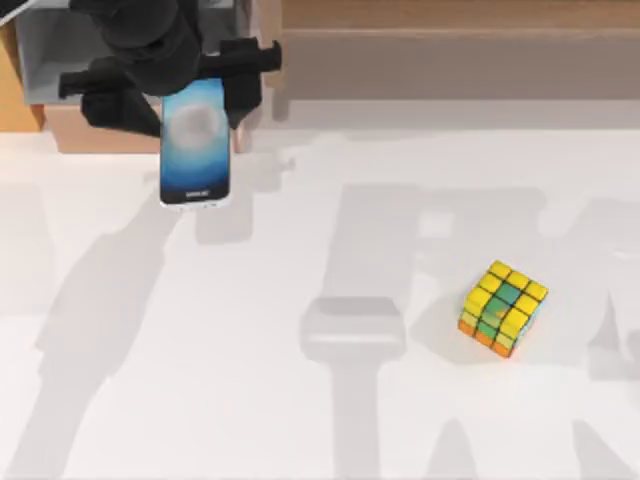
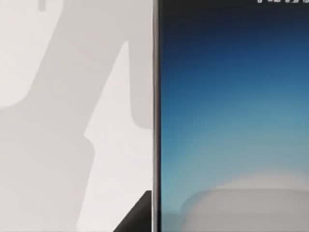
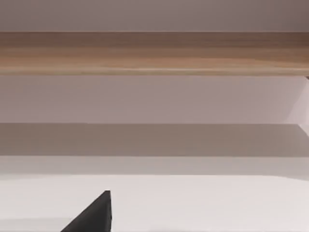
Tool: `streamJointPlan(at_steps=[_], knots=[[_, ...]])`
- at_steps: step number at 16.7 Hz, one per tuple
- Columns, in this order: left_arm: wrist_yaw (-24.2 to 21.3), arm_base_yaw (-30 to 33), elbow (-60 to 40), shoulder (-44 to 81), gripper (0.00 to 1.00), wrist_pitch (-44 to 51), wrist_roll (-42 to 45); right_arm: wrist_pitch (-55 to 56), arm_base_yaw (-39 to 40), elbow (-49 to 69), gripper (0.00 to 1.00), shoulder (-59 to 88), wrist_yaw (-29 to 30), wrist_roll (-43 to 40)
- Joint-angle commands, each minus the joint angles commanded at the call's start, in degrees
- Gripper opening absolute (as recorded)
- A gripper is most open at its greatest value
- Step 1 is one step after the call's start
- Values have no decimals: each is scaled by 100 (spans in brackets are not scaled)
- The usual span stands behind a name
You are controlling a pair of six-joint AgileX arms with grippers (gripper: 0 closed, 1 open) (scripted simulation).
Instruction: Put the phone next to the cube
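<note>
Your left gripper (image 1: 190, 95) was clamped on the slim blue-grey-screened phone (image 1: 196, 140); you needed to carry it level toward the yellow-tiled puzzle cube (image 1: 503, 309), setting down just beside it.

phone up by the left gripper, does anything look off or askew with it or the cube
Nothing stands out. The phone is screen up, straight, its far end at the left gripper near the table's far left. The cube sits turned corner-on at the right, intact, well apart from the phone.
</note>
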State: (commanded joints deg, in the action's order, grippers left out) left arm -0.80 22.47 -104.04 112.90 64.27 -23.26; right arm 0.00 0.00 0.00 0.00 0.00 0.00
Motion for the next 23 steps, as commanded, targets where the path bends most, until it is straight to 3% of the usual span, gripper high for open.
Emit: streamJointPlan(at_steps=[11, 23], knots=[[101, 1930, -622, 1307, 0, 633, -1695, 0, 0, 0, 100, 0, 0, 0], [123, 2177, -643, 1501, 0, 728, -1933, 0, 0, 0, 100, 0, 0, 0]])
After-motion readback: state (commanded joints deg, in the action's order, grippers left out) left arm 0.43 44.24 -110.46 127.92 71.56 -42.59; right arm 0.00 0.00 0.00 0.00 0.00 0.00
